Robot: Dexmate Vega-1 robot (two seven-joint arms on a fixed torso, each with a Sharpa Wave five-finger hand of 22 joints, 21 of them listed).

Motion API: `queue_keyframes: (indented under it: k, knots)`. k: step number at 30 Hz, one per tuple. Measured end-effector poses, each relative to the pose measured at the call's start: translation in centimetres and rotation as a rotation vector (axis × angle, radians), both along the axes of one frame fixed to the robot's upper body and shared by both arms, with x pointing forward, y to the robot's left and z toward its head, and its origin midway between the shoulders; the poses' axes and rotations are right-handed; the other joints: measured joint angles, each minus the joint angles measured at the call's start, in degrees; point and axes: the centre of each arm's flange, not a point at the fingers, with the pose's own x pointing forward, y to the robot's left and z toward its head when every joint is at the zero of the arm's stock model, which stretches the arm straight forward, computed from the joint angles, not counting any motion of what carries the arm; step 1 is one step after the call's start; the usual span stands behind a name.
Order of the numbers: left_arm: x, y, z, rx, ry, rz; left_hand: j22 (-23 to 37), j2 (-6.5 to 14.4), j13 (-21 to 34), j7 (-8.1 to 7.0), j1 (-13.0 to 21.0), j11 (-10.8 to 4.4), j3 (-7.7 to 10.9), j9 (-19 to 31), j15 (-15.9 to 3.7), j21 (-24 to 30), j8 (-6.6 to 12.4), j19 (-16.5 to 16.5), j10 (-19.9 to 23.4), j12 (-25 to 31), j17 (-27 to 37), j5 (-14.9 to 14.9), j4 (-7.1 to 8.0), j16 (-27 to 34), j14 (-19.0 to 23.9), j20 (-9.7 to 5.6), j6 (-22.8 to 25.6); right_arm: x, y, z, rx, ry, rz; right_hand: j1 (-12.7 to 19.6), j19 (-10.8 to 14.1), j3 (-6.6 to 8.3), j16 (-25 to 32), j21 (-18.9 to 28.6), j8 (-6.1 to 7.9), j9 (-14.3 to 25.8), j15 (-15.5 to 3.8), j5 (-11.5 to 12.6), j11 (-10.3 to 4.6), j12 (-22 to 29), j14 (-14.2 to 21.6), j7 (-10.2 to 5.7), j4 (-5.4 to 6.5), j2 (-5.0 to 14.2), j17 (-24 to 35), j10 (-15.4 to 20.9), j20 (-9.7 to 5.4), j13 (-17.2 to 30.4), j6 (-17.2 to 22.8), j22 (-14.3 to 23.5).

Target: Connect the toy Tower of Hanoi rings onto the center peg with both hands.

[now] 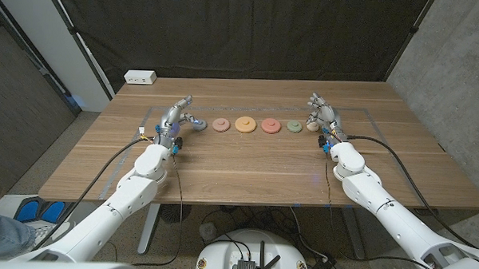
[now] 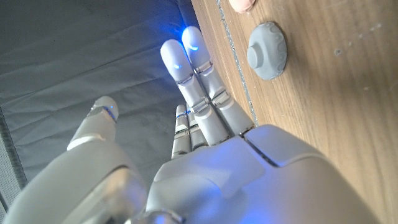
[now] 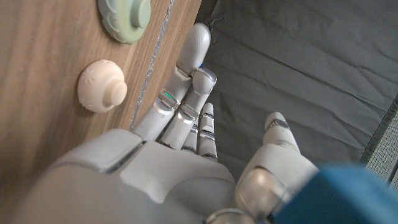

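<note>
Since every ring still lies apart in one row across the counter (image 1: 246,171), the head view suggests that none of the stacking is done: from the robot's left run the grey ring (image 1: 197,124), a pink ring (image 1: 221,124), the orange ring (image 1: 245,124), a red ring (image 1: 269,127), the green ring (image 1: 294,127) and a cream ring (image 1: 312,127). The left hand (image 1: 176,116) stands just beside the grey one and the right hand (image 1: 322,113) just beside the cream one, each holding nothing. The wooden counter is backed by a dark curtain, with a white power strip (image 1: 141,77) near its far left corner. In the left wrist view the fingers (image 2: 186,65) reach out straight and empty, the grey ring (image 2: 267,50) nearby. In the right wrist view the fingers (image 3: 186,87) are likewise extended and empty beside the cream ring (image 3: 102,86), with the green ring (image 3: 127,17) next along.
</note>
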Motion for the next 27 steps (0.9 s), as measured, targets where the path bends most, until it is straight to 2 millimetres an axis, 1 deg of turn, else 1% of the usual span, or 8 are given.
queue_keyframes:
  k: [7,13,17,18,20,23,26,27]
  knots:
    - [-0.3,0.1,0.3,0.041,-0.001,0.025,0.1,-0.9,0.4,-0.28,6.4,-0.79,0.94,0.1,0.29,0.4,0.00,-1.6,-0.8,0.0,-0.3,1.1,-0.17,1.0,-0.9,0.45,-1.3,-0.2,-0.1,0.1,-0.021,0.001,-0.025,3.5,0.0,1.47,2.5,0.9,-0.21,0.0,0.00,0.9,-0.67,0.0,0.0,-0.47,-0.08,-0.90,0.6,0.7,0.00,0.3,0.3,0.8]
    - [-0.3,0.2,0.2,0.070,0.003,0.053,0.0,-1.7,1.0,-0.74,11.7,-1.92,1.17,0.3,0.10,0.4,0.24,-2.9,-0.7,0.3,-0.5,2.1,0.07,1.8,-1.9,1.03,-1.6,-0.6,0.0,0.6,-0.036,-0.009,-0.025,10.0,-0.1,3.68,4.9,1.3,-1.06,0.0,-0.18,2.1,-1.72,-0.7,-0.2,-1.62,-0.36,-2.22,0.2,0.2,0.04,1.0,-0.8,1.0]
    - [-0.2,0.2,0.2,0.080,0.005,0.072,0.0,-2.1,1.3,-1.31,14.5,-2.62,1.17,0.5,0.30,0.9,0.70,-3.0,0.0,0.7,-0.5,2.5,0.07,2.4,-2.1,1.12,-1.0,-0.9,0.1,0.9,-0.044,-0.018,-0.021,13.1,-0.4,4.63,6.0,1.7,-1.49,0.3,0.01,2.5,-2.22,-0.9,-0.4,-2.15,-0.36,-3.58,-0.1,-0.3,-0.01,1.3,-1.4,1.0]
    - [-0.7,0.2,0.8,0.103,-0.011,0.073,-0.2,-2.2,1.5,-1.59,15.4,-2.85,1.17,0.5,0.30,0.9,0.70,-3.0,0.3,0.8,-0.5,2.6,0.07,2.7,-2.1,1.12,-0.7,-0.7,-0.1,0.5,-0.072,0.002,-0.060,14.4,-0.4,4.63,6.4,1.7,-1.49,0.3,0.01,2.5,-2.46,-1.1,-0.4,-2.27,-0.36,-3.80,0.0,-0.4,0.01,1.3,-1.5,1.0]
    - [-0.8,0.1,0.9,0.108,-0.014,0.079,-0.3,-2.5,1.8,-1.82,17.2,-3.18,1.17,0.5,0.18,1.2,0.97,-3.0,0.6,1.1,-0.5,2.6,0.07,3.0,-2.3,1.12,-0.5,-0.7,-0.1,0.6,-0.080,0.002,-0.068,15.5,-0.6,4.96,6.8,1.9,-1.49,0.3,0.00,2.7,-2.63,-1.3,-0.4,-2.46,-0.35,-4.64,-0.1,-0.2,0.19,1.6,-1.7,1.0]
    - [-0.9,0.1,0.9,0.118,-0.020,0.096,-0.5,-3.0,2.1,-2.49,20.2,-3.95,1.16,0.8,0.19,1.7,1.27,-3.0,1.4,1.1,-0.8,3.2,0.05,3.6,-2.2,1.12,0.2,-0.9,-0.1,0.7,-0.096,0.002,-0.081,16.5,-0.6,5.11,7.1,2.2,-1.49,0.3,0.02,2.9,-3.03,-1.3,-0.4,-2.67,-0.36,-4.73,-0.1,-0.4,0.19,1.6,-1.9,1.0]
    - [-1.1,0.1,1.0,0.130,-0.026,0.117,-0.6,-3.3,2.4,-2.72,22.2,-4.27,1.00,0.8,0.19,2.0,1.60,-3.0,1.7,1.6,-1.1,3.2,-0.10,3.8,-2.2,1.12,0.4,-1.1,-0.1,0.7,-0.111,0.003,-0.093,18.8,-0.8,5.35,7.3,2.2,-1.71,0.4,0.32,3.0,-3.44,-1.5,-0.9,-2.77,-0.12,-5.96,-0.6,-0.9,-0.01,1.9,-2.0,1.0]
    - [-1.1,0.0,1.1,0.132,-0.028,0.121,-0.6,-3.6,2.5,-2.96,22.6,-4.45,0.99,0.8,0.19,2.2,1.60,-3.0,1.9,1.6,-1.1,3.4,-0.09,4.0,-2.2,1.12,0.7,-1.2,-0.1,0.8,-0.122,0.004,-0.101,19.6,-1.1,5.34,7.3,2.2,-1.70,0.5,0.32,3.1,-3.44,-1.7,-0.9,-3.00,-0.13,-5.74,-0.7,-0.9,0.09,1.9,-2.2,1.0]
